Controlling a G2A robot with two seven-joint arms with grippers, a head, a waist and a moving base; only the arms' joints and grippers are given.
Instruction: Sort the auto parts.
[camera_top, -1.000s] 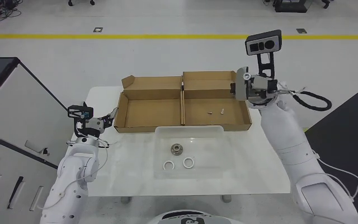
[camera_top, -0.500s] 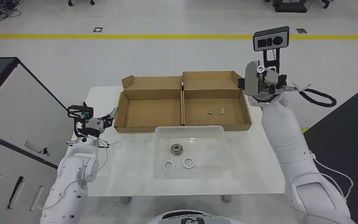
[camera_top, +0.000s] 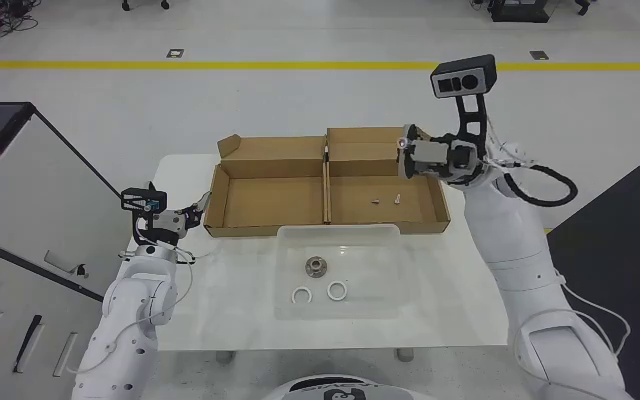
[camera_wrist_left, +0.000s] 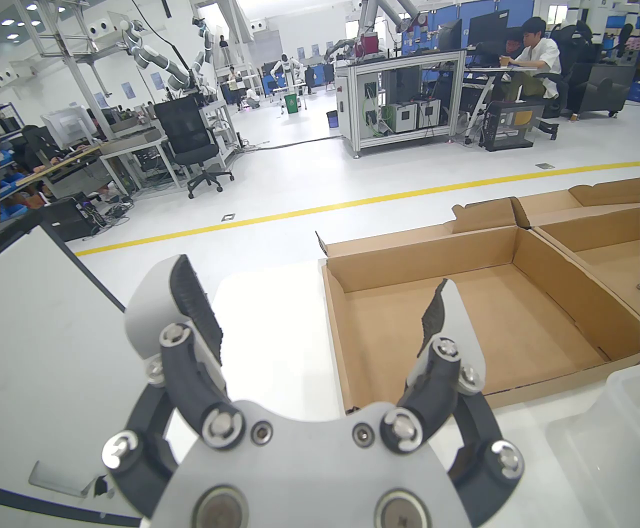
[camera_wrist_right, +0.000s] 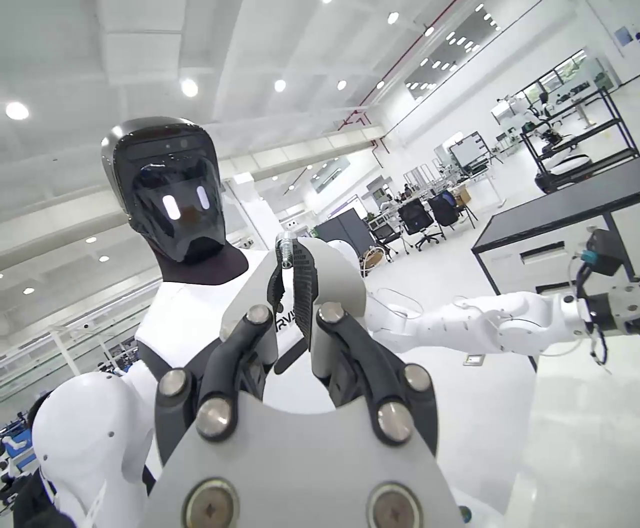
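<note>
Turned slightly since the earlier frames, the right hand (camera_top: 403, 150) now points across the far side of the right cardboard box (camera_top: 420, 203); before, it already pointed in at that box's far right corner. The left hand (camera_top: 200, 206) has not moved.

From the top, a white, smooth table (camera_top: 230, 300) stands on a pale grey floor (camera_top: 300, 100) crossed by a yellow line (camera_top: 300, 65). Two shallow brown boxes sit side by side, flaps up. The left cardboard box (camera_top: 265, 195) has the left hand just beside its outer wall. Two small screws (camera_top: 376, 198) lie near each other in the right one. In front, touching the boxes, a clear plastic bin (camera_top: 370, 295) holds a round metal hub (camera_top: 316, 265) and two white rings (camera_top: 301, 295).

At the left wrist, the hand's fingers stand wide apart, with black ribbed pads on grey shells, holding nothing. Beyond are the corrugated box walls and a workshop with a black office chair (camera_wrist_left: 192, 145).

At the right wrist, the ribbed pads are pressed together on a small threaded steel bolt (camera_wrist_right: 285, 248), whose end sticks out past the tips. Behind are round ceiling lights (camera_wrist_right: 189, 87) and a black desk (camera_wrist_right: 550, 210).
</note>
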